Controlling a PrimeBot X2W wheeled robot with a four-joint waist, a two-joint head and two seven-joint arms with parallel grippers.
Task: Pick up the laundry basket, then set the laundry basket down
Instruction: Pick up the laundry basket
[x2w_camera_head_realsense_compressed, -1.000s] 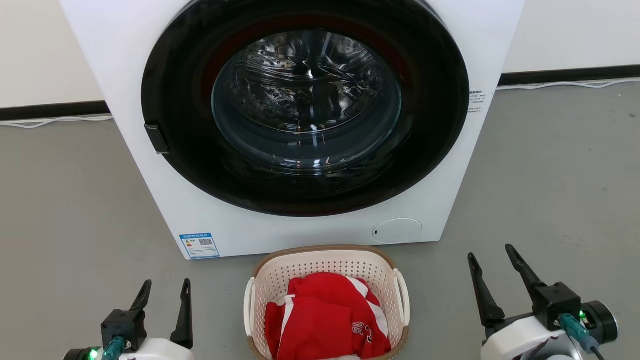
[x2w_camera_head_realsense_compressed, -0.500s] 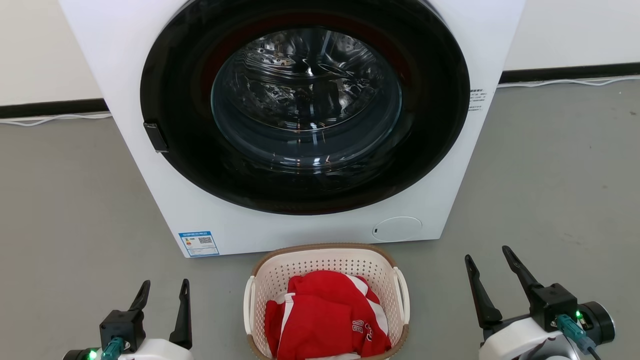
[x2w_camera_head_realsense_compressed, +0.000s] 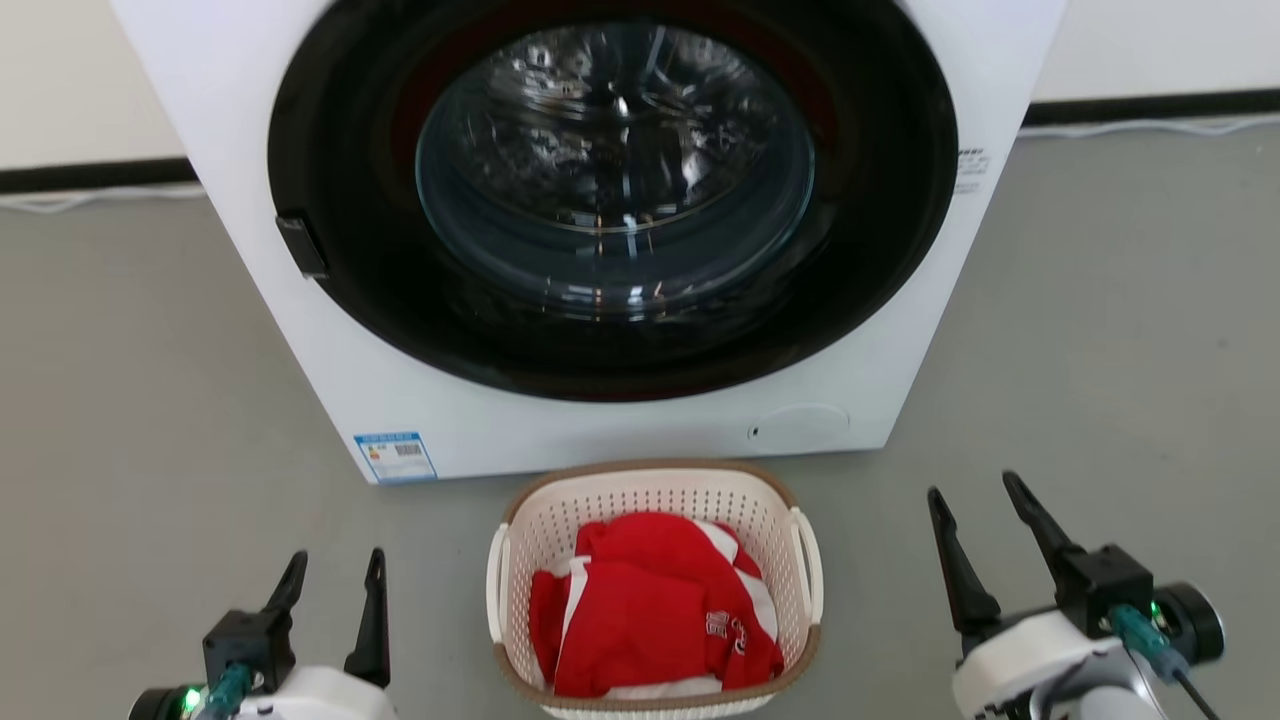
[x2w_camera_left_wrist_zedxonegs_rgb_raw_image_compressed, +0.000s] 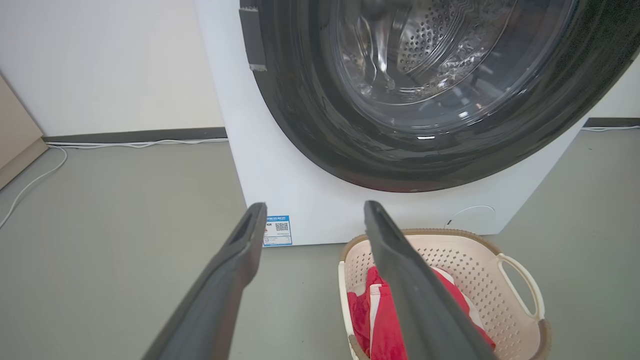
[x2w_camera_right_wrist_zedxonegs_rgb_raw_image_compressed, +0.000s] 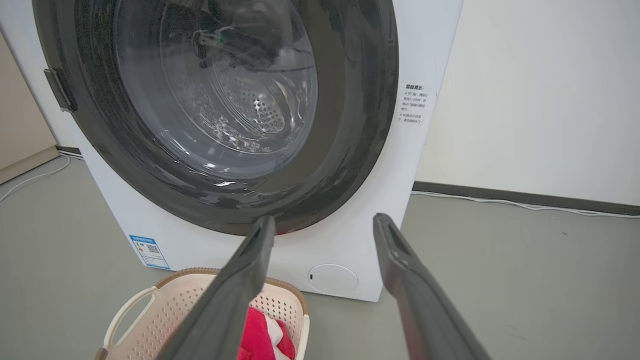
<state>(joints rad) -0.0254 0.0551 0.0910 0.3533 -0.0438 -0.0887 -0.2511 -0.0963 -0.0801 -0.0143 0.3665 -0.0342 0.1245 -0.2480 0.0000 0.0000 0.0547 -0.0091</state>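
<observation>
floor (x2w_camera_head_realsense_compressed: 120, 400): grey, smooth; carries the machine and the basket.
washing machine (x2w_camera_head_realsense_compressed: 330, 400): white front-loader, standing on the floor against a pale wall.
door (x2w_camera_head_realsense_compressed: 615, 170): round, wide black ring around clear glass, closed; steel drum visible behind the glass.
laundry basket (x2w_camera_head_realsense_compressed: 650, 495): cream-white, perforated, tan rim and base band; upright on the floor, just in front of the machine below the door and between the two grippers, well apart from both; contact with the machine front cannot be told.
basket handles: white loops, one on the left side (x2w_camera_head_realsense_compressed: 497, 595) and one on the right side (x2w_camera_head_realsense_compressed: 812, 570); neither gripped.
garment (x2w_camera_head_realsense_compressed: 640, 600): red with white stripes and white lettering, crumpled inside the basket, below rim level.
right gripper (x2w_camera_head_realsense_compressed: 971, 486): lower right of the head view, above the floor to the right of the basket; fingers spread apart, nothing between them.
left gripper (x2w_camera_head_realsense_compressed: 338, 554): lower left of the head view, to the left of the basket; fingers spread apart, nothing between them.
cable (x2w_camera_left_wrist_zedxonegs_rgb_raw_image_compressed: 135, 144): white, lying along the dark skirting at the wall foot.
energy label (x2w_camera_head_realsense_compressed: 394, 457): blue-edged sticker, lower left corner of the machine front.
round cover (x2w_camera_head_realsense_compressed: 798, 423): white, lower right of the machine front, just above the basket rim.
door handle (x2w_camera_head_realsense_compressed: 301, 246): dark tab on the left edge of the door ring.
</observation>
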